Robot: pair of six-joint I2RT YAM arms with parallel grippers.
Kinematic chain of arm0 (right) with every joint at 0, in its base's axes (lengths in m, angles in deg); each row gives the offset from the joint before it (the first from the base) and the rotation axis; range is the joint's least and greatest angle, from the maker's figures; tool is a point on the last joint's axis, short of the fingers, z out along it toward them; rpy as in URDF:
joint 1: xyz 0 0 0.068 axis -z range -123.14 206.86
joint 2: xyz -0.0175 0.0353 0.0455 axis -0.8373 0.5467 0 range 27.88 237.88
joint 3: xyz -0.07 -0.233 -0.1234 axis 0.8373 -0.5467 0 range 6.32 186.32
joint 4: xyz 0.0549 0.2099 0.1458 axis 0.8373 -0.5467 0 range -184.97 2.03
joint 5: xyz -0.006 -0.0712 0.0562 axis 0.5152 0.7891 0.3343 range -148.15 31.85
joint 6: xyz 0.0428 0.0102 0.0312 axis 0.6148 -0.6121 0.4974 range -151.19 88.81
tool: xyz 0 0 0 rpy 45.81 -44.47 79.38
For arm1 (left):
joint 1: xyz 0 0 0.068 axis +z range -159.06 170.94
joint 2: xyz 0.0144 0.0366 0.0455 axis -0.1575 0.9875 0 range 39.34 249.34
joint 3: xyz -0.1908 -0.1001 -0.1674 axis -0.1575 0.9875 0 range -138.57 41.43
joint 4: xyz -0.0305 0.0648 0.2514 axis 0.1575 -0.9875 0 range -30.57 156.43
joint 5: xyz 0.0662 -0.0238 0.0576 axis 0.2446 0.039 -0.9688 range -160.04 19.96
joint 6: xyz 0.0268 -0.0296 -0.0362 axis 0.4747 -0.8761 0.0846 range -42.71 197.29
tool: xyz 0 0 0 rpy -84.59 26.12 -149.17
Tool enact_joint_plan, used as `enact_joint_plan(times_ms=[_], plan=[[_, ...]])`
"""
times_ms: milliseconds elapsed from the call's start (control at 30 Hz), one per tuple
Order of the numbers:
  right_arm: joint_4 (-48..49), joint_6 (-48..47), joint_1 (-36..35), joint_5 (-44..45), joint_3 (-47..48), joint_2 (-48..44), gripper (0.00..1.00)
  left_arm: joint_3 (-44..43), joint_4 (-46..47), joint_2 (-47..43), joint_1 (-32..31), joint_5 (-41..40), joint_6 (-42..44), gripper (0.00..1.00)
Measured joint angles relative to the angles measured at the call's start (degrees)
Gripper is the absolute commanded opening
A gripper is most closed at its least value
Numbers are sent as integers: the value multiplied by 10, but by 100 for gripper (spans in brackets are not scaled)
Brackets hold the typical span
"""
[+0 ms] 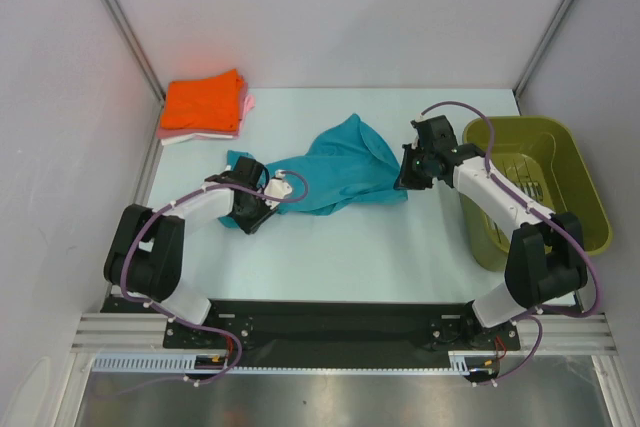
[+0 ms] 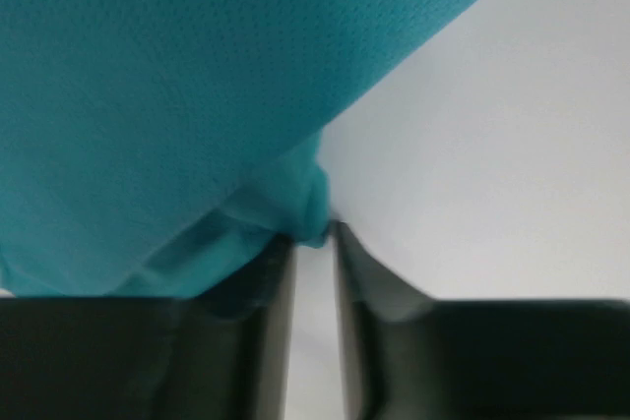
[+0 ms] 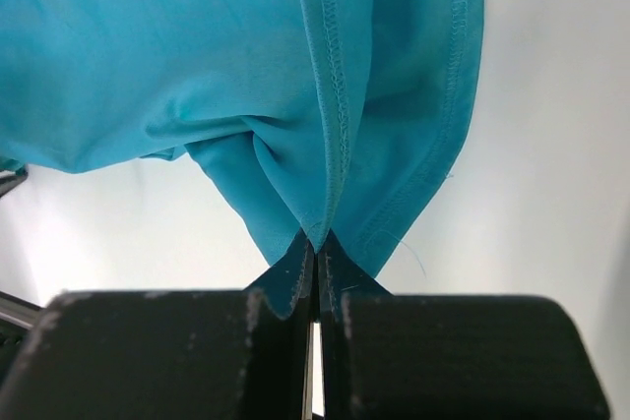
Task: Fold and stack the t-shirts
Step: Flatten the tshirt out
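Note:
The teal t-shirt (image 1: 345, 162) lies crumpled and stretched across the middle of the table between both arms. At the shirt's left end is my left gripper (image 1: 258, 199). In the left wrist view its jaws (image 2: 313, 235) stand narrow, with a small fold of the teal t-shirt (image 2: 197, 95) pinched between the tips. My right gripper (image 1: 406, 173) is at the shirt's right end. It is shut (image 3: 317, 239) on a hemmed edge of the teal t-shirt (image 3: 246, 66), which fans out from the tips. A folded stack sits at the far left, an orange t-shirt (image 1: 205, 100) on top of pink and white ones.
An olive-green plastic basket (image 1: 578, 179) stands at the right edge of the table, beside the right arm. Grey walls with metal posts close in the table on the left, back and right.

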Motion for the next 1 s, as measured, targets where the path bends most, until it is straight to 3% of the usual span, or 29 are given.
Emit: enact_joint_plan(times_ms=[67, 233, 367, 667, 867, 1000], plan=[[-1, 0, 1, 1, 0, -2, 0, -2, 9, 5, 0, -5, -4, 0], [-8, 1, 8, 0, 0, -16, 0, -11, 7, 7, 2, -16, -9, 0], [-53, -4, 16, 2, 40, -29, 0, -68, -65, -15, 17, -12, -4, 0], [-126, -20, 79, -19, 223, -120, 0, -377, -258, -170, 171, 3, 60, 0], [-178, -19, 90, -64, 334, -188, 0, -511, -330, -250, 179, 0, 82, 0], [-201, -13, 93, -83, 373, -205, 0, -556, -341, -261, 179, -5, 82, 0]])
